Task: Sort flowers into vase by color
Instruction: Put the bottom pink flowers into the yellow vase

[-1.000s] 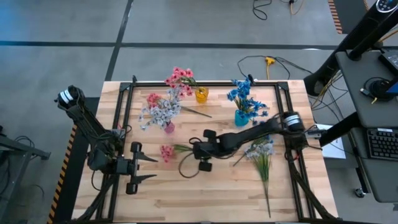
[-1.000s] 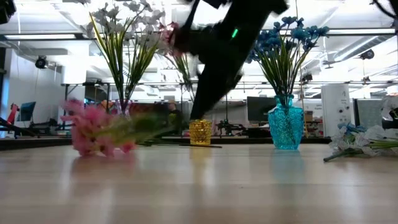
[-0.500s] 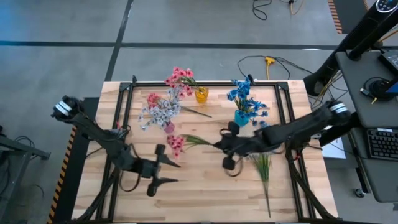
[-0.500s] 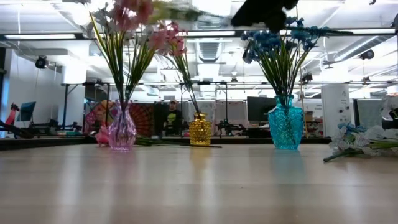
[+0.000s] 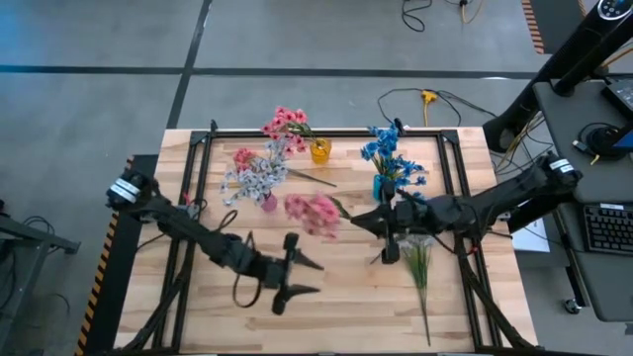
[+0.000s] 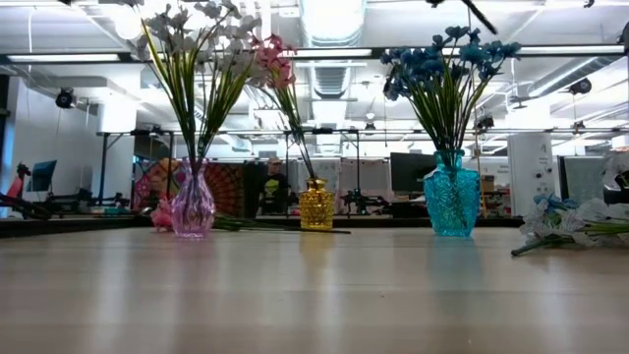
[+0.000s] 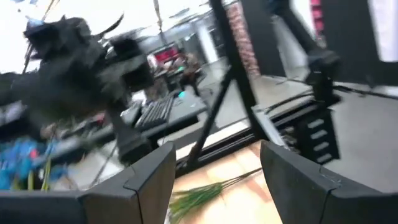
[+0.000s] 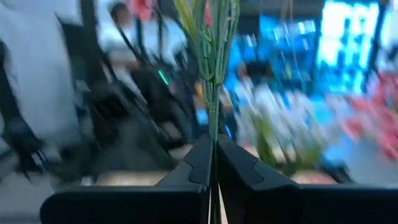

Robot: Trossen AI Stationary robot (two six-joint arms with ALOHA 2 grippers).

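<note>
Pink flower sprig (image 5: 313, 212) — stem pinched in right gripper (image 5: 368, 220), held above the table (image 5: 346, 316). Left gripper (image 5: 305, 277) — fingers spread, holding nothing.

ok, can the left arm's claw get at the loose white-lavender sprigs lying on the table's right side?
Probably not directly. The white-lavender sprigs lie beyond the right claw, shut on a pink flower sprig; that arm crosses over them. The open left claw hangs mid-table.
</note>
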